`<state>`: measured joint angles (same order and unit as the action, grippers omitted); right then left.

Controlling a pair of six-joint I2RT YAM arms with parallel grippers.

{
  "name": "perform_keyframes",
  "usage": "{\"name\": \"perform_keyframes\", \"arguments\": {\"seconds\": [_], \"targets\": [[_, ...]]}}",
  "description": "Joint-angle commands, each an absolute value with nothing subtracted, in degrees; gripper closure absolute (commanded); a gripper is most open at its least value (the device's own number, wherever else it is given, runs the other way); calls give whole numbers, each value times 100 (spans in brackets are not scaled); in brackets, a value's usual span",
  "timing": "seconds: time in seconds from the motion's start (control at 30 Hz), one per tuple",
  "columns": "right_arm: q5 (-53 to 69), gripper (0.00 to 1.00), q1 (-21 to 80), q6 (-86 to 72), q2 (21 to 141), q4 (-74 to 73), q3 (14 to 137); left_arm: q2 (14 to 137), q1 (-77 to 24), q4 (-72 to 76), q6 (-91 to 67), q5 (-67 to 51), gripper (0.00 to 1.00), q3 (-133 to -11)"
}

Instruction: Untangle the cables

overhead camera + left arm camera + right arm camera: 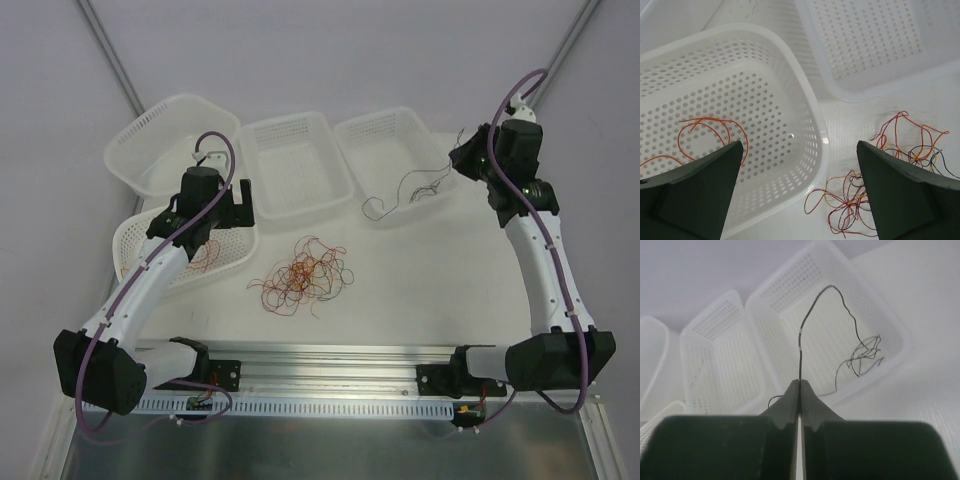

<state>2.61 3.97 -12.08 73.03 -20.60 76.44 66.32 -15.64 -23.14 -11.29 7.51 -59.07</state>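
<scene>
A tangle of thin red, orange and black cables (pixel 303 273) lies on the table in front of the baskets; it also shows in the left wrist view (pixel 855 200). My left gripper (pixel 243 205) is open and empty, above the right rim of the near left basket (pixel 810 115). That basket holds loose orange cable (pixel 710 131). My right gripper (pixel 462 160) is shut on one black cable (pixel 800 340). The black cable hangs from the fingertips (pixel 807 390) into the right basket (pixel 890 325), its far end trailing over the rim (pixel 372 208).
Four white perforated baskets stand at the back: one far left (pixel 165 145), one tilted near left (pixel 135 240), a middle one (pixel 295 165) and the right one (pixel 395 130). A metal rail (pixel 330 360) runs along the near edge between the arm bases.
</scene>
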Motion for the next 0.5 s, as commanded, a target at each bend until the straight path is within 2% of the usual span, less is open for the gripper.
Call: {"name": "perform_keyframes", "arguments": {"seconds": [0.0, 0.3, 0.47], "targets": [[237, 99, 378, -1037, 7812, -2286, 8602, 6574, -1485, -2180, -1160, 703, 1, -5845], [422, 99, 308, -1564, 9034, -1415, 10026, 6601, -1494, -2180, -1125, 747, 1, -5845], [185, 99, 299, -1704, 9570, -1047, 10125, 6644, -1485, -2180, -1134, 712, 1, -5854]]}}
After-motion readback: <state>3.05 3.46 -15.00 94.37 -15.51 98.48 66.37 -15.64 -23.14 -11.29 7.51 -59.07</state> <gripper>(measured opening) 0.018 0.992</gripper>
